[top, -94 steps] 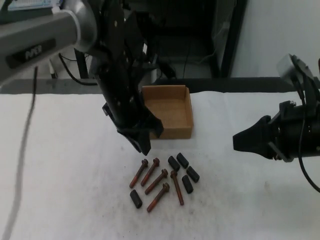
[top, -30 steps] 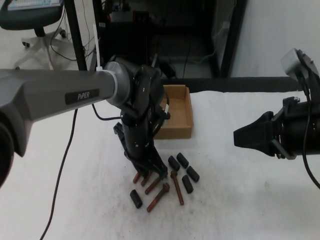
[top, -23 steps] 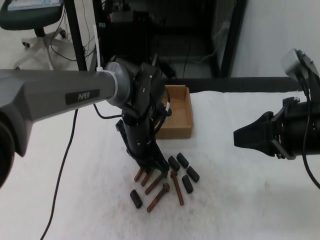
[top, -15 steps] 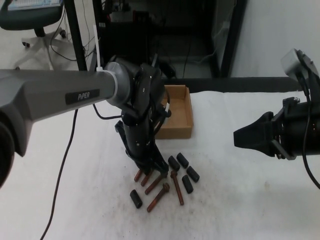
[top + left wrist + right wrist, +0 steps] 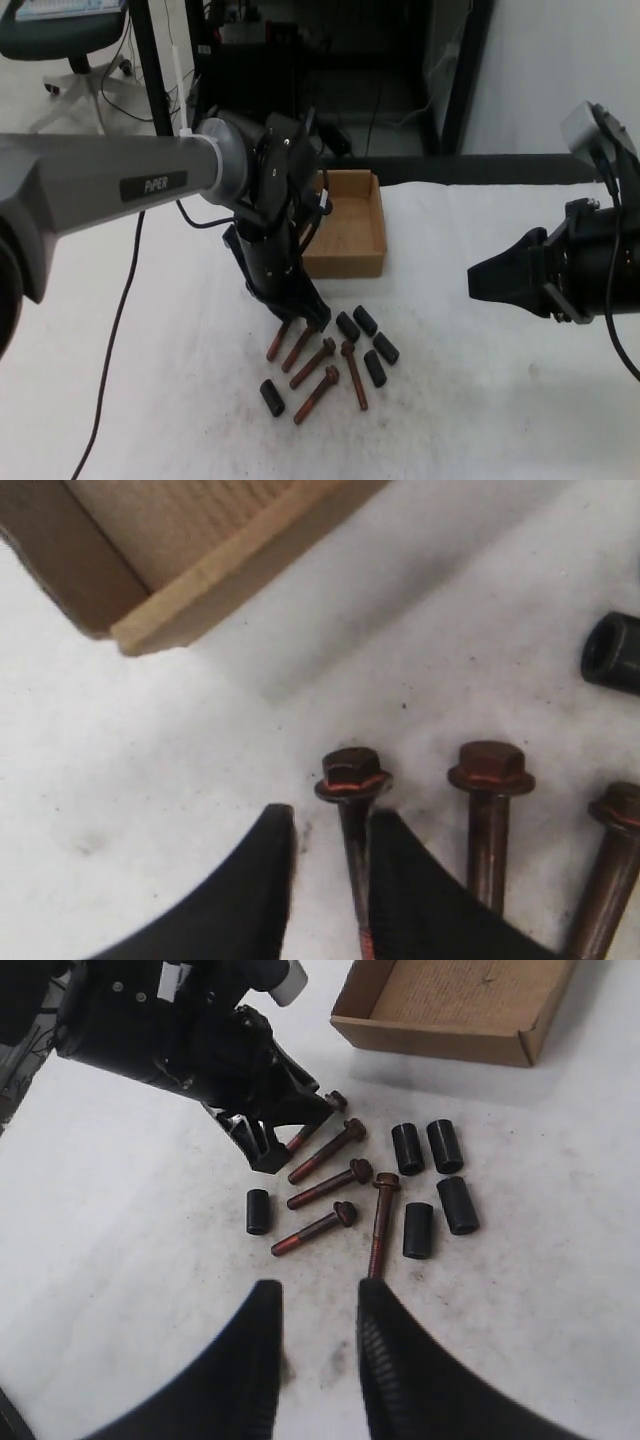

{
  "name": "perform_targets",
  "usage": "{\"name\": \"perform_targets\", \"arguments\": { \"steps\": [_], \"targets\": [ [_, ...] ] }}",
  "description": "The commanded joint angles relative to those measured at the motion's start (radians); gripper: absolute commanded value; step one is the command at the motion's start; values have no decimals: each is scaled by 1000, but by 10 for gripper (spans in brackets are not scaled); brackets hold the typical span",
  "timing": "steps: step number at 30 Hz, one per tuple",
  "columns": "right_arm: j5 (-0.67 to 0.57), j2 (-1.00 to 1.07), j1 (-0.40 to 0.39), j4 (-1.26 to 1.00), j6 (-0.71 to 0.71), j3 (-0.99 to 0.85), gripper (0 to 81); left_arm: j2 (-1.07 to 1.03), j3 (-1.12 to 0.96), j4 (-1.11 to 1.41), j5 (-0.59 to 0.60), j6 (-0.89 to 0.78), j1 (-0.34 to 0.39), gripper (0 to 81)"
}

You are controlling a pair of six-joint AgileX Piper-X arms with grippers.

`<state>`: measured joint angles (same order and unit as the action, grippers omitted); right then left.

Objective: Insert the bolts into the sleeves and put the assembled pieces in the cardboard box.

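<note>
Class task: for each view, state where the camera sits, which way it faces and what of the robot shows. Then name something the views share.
High view: behind the arms, facing forward and down over the bench; shows left gripper and right gripper.
Left wrist view: on the left arm, facing down at a bolt between its own fingers.
Right wrist view: on the right arm, facing the loose bolts and left gripper; own fingers show.
Shared: all three show the cardboard box.
</note>
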<state>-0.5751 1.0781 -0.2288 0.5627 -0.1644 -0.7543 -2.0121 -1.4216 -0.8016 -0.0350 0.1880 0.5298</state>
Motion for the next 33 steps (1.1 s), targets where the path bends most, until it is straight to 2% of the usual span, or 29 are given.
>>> {"name": "perform_targets", "arguments": {
  "steps": [1,23,25,28,33],
  "targets": [
    [-8,-8,-1,2,-1,-12,256,5,4,5,45,-2,-2,277],
    [0,-8,-1,2,-1,-9,256,-66,-2,59,53,-39,-2,273],
    [0,-8,-1,2,-1,-9,256,-66,4,56,51,-39,-2,228],
    [0,-8,-1,2,6,-9,256,-66,3,53,51,-39,-2,8],
    [41,-8,-1,2,50,-9,254,-49,-5,30,59,-84,-2,2]
  ]
}}
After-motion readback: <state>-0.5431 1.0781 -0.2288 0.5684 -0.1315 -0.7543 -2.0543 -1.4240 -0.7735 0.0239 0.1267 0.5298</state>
